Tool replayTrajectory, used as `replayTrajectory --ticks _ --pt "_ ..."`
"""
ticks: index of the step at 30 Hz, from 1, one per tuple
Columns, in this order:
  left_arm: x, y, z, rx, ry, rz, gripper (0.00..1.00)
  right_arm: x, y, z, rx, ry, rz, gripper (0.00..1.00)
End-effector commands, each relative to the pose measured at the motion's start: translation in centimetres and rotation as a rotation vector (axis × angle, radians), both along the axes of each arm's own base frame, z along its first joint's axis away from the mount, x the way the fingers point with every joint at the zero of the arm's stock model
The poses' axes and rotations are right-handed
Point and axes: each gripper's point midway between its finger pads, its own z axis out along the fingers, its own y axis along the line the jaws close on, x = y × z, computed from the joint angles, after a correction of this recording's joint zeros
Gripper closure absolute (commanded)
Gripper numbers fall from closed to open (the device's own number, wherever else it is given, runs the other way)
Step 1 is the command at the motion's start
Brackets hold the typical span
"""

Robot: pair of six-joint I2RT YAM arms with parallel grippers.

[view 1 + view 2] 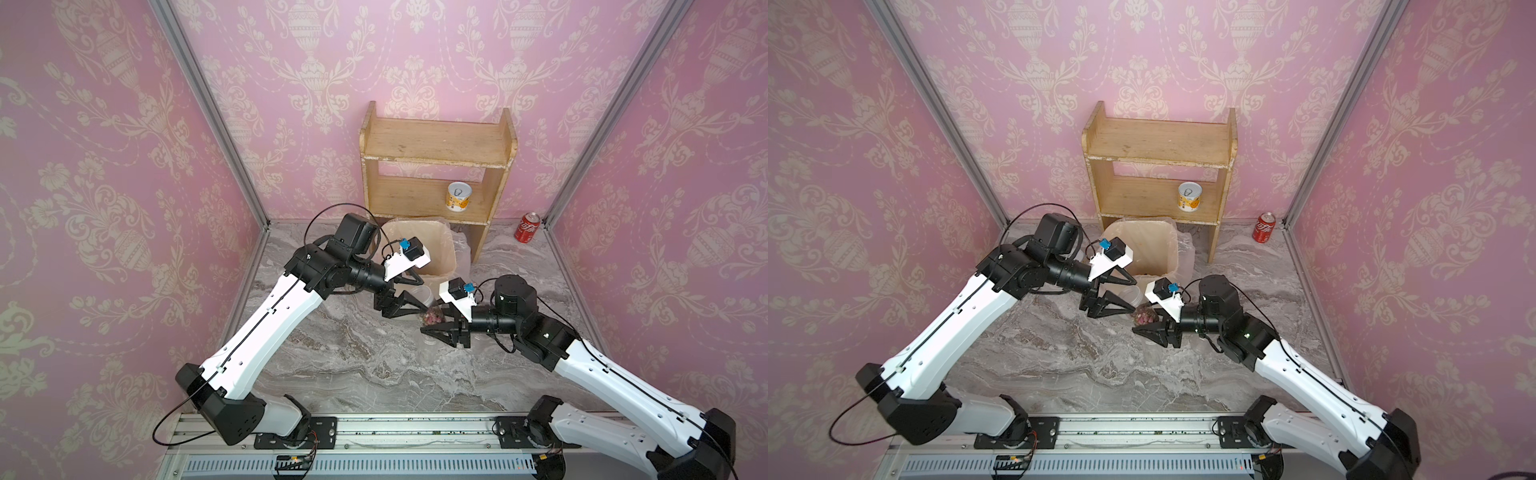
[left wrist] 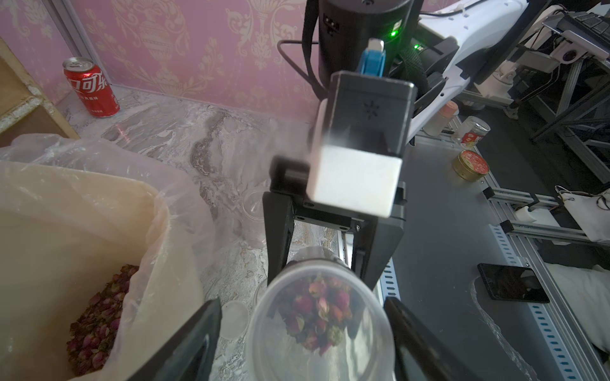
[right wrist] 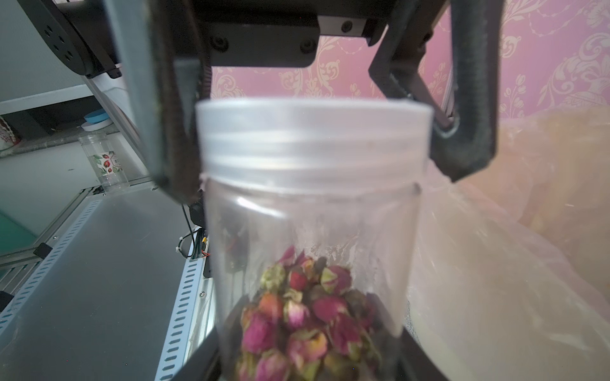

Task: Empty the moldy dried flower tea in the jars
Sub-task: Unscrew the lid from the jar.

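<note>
Our left fingers (image 2: 194, 339) stand spread either side of the translucent lid (image 3: 313, 138); whether they press its edge we cannot tell. Our right fingers (image 2: 279, 237) pinch the clear jar (image 3: 310, 214), lid on, dried rosebuds (image 3: 297, 313) heaped inside, just beside the near rim of the lined bin (image 1: 440, 249). On the bin's near side the worktop (image 1: 353, 365) lies open; the wooden shelf (image 1: 436, 141) crowds its far side.
</note>
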Motion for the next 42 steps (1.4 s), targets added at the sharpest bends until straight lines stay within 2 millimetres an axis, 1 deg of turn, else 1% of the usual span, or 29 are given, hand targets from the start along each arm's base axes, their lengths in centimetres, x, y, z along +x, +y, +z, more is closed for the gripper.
replayTrajectory --ticks 1,6,8,10,12,14,16,20,24,26,28,33,35,36,37,39,41,42 --pt "-0.4 0.1 0.9 -0.024 0.002 -0.019 0.28 0.0 0.1 1.7 0.034 -0.019 0.009 0.78" --pt "0.3 -0.2 1.0 -0.046 0.023 0.019 0.37 0.4 0.0 1.3 0.015 -0.017 -0.009 0.77" --pt "1.1 -0.3 1.0 -0.049 0.046 0.069 0.47 0.6 -0.1 1.2 0.004 -0.02 -0.024 0.77" --pt "1.9 -0.5 0.9 -0.042 0.079 0.121 0.55 1.1 -0.2 1.0 -0.008 -0.027 -0.051 0.77" --pt "2.8 -0.6 0.6 -0.03 0.131 0.192 0.66 1.8 -0.5 0.7 -0.026 -0.043 -0.085 0.78" --pt "3.4 -0.8 0.5 -0.025 0.199 0.248 0.74 2.3 -0.7 0.6 -0.039 -0.061 -0.118 0.77" --pt "3.8 -0.8 0.4 -0.02 0.251 0.302 0.78 2.9 -0.8 0.5 -0.048 -0.075 -0.147 0.77" --pt "5.2 -0.6 0.1 0.033 0.344 0.477 0.86 3.9 -1.1 0.3 -0.071 -0.105 -0.196 0.78" --pt "6.0 -0.4 -0.5 0.135 0.446 0.661 0.89 5.0 -1.2 -0.1 -0.102 -0.142 -0.247 0.78" --pt "6.0 -0.8 -0.6 0.186 0.457 0.702 0.85 5.3 -1.1 -0.2 -0.115 -0.162 -0.26 0.78" --pt "6.2 -1.0 -0.6 0.212 0.433 0.729 0.79 5.4 -0.9 -0.4 -0.125 -0.173 -0.265 0.78" --pt "6.8 -1.3 -0.3 0.203 0.414 0.738 0.75 5.3 -0.7 -0.5 -0.118 -0.179 -0.263 0.78" --pt "6.5 -1.6 0.2 0.184 0.406 0.703 0.69 5.2 -0.7 -0.4 -0.113 -0.182 -0.263 0.78" --pt "6.3 -1.7 0.4 0.175 0.401 0.683 0.64 5.2 -0.8 -0.3 -0.11 -0.183 -0.266 0.78" --pt "6.0 -1.9 0.6 0.164 0.392 0.657 0.51 5.1 -0.8 -0.2 -0.104 -0.185 -0.266 0.78" --pt "5.4 -2.2 1.1 0.143 0.37 0.601 0.41 5.0 -0.9 -0.2 -0.098 -0.182 -0.266 0.78" --pt "4.6 -2.4 1.6 0.121 0.336 0.525 0.25 4.9 -0.9 0.0 -0.09 -0.174 -0.261 0.78" --pt "4.3 -2.4 1.8 0.11 0.317 0.496 0.21 4.7 -0.8 0.0 -0.087 -0.169 -0.256 0.78"
